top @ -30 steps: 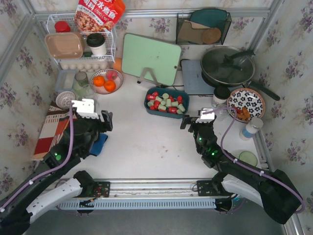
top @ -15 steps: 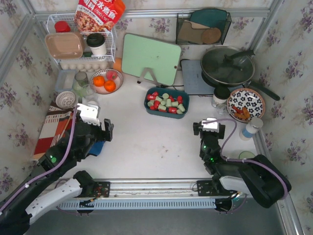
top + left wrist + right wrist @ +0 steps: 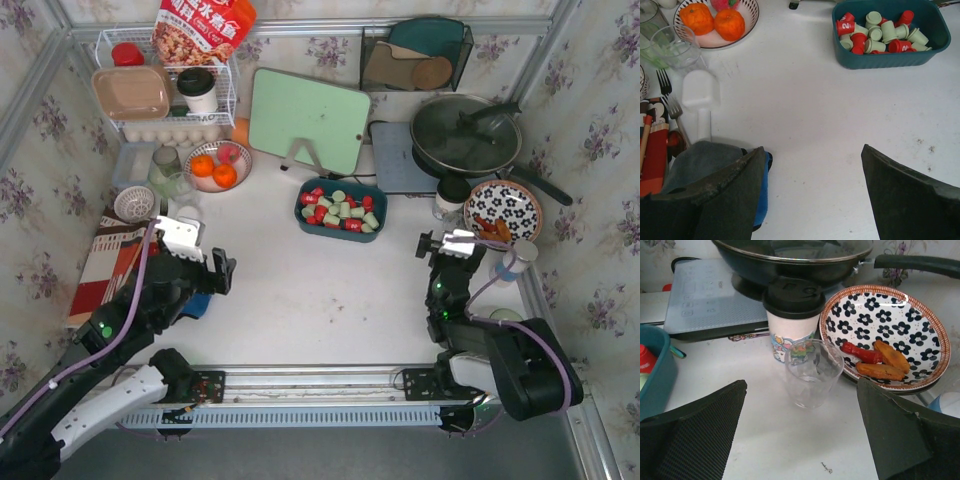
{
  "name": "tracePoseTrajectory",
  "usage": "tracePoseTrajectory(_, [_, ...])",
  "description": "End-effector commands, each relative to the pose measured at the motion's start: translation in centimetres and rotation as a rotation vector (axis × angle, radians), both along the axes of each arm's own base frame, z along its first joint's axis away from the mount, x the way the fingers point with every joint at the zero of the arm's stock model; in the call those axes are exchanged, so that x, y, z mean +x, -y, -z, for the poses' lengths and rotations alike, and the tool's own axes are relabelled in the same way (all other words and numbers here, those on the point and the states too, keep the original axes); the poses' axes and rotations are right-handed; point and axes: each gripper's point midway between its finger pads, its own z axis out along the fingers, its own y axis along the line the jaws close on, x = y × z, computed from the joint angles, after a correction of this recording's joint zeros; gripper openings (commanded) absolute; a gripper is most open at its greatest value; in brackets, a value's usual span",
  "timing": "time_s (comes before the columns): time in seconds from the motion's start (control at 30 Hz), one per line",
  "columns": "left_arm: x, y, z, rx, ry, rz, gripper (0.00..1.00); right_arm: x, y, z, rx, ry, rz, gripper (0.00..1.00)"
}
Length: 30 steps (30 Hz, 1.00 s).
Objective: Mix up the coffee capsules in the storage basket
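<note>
The storage basket (image 3: 341, 233), a dark teal bin, sits at mid-table in front of the green board. It holds several red and pale green coffee capsules (image 3: 340, 209) in a loose pile. The left wrist view shows the basket (image 3: 890, 59) and capsules (image 3: 880, 37) at the upper right, far ahead of my left gripper (image 3: 812, 150). That gripper (image 3: 218, 266) is open and empty over bare table at the left. My right gripper (image 3: 445, 247) is open and empty at the right, facing a clear glass. Only the basket's corner (image 3: 657, 367) shows in the right wrist view.
Just ahead of the right gripper (image 3: 801, 382) stand a clear glass (image 3: 814, 372), a black-lidded cup (image 3: 792, 315) and a patterned plate (image 3: 885, 335) with food. A blue cloth (image 3: 705, 165), a white scoop (image 3: 701, 97) and a fruit bowl (image 3: 715, 20) lie by the left gripper. A pan (image 3: 467, 135) is at the back right.
The right arm has swung away from the basket to the right, ending by the plate and glass. The left gripper drew back slightly and its jaws widened a little.
</note>
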Motion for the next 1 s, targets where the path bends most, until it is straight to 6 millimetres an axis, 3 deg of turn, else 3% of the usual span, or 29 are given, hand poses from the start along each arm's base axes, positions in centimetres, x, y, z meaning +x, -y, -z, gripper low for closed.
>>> tracePoseTrajectory(0.0, [0.3, 0.4, -0.3, -0.015, 0.007, 0.004, 0.8, 1.5, -1.0, 0.3, 0.114, 0.007, -0.132, 1.0])
tracePoseTrajectory(0.23, [0.6, 0.3, 0.1, 0.012, -0.003, -0.01, 0.8, 2.3, -2.3, -0.1, 0.138, 0.043, -0.226, 1.0])
tracePoseTrajectory(0.37, [0.7, 0.3, 0.3, 0.022, -0.004, -0.014, 0.8, 2.4, -1.8, -0.2, 0.125, 0.058, -0.204, 1.0])
tracePoseTrajectory(0.4, [0.8, 0.4, 0.3, 0.022, -0.005, -0.015, 0.8, 2.2, -1.6, 0.5, 0.119, 0.053, -0.203, 1.0])
tracePoseTrajectory(0.5, [0.9, 0.5, 0.5, 0.033, -0.011, -0.014, 0.8, 2.2, -1.4, -0.5, 0.097, 0.163, -0.189, 1.0])
tracePoseTrajectory(0.53, [1.0, 0.5, 0.6, 0.036, -0.014, -0.014, 0.8, 2.7, -2.2, 1.6, 0.089, 0.051, -0.218, 1.0])
tracePoseTrajectory(0.6, [1.0, 0.5, 0.7, 0.037, -0.018, -0.016, 0.8, 3.5, -4.3, 1.5, 0.036, 0.022, -0.348, 1.0])
tracePoseTrajectory(0.63, [1.0, 0.5, 0.7, 0.037, -0.018, -0.017, 0.8, 3.3, -4.3, 0.4, 0.023, 0.075, -0.354, 1.0])
tracePoseTrajectory(0.7, [1.1, 0.6, 0.8, 0.039, -0.018, -0.016, 0.8, 2.8, -4.4, 0.9, 0.012, 0.065, -0.365, 1.0])
tracePoseTrajectory(0.83, [1.5, 0.4, 1.2, 0.064, -0.019, -0.038, 0.8, 3.7, -3.8, 1.3, 0.041, 0.037, -0.321, 1.0])
tracePoseTrajectory(0.97, [2.5, -1.3, 2.4, 0.127, -0.003, -0.139, 0.82, 4.2, -3.1, 1.5, 0.062, 0.026, -0.277, 1.0])
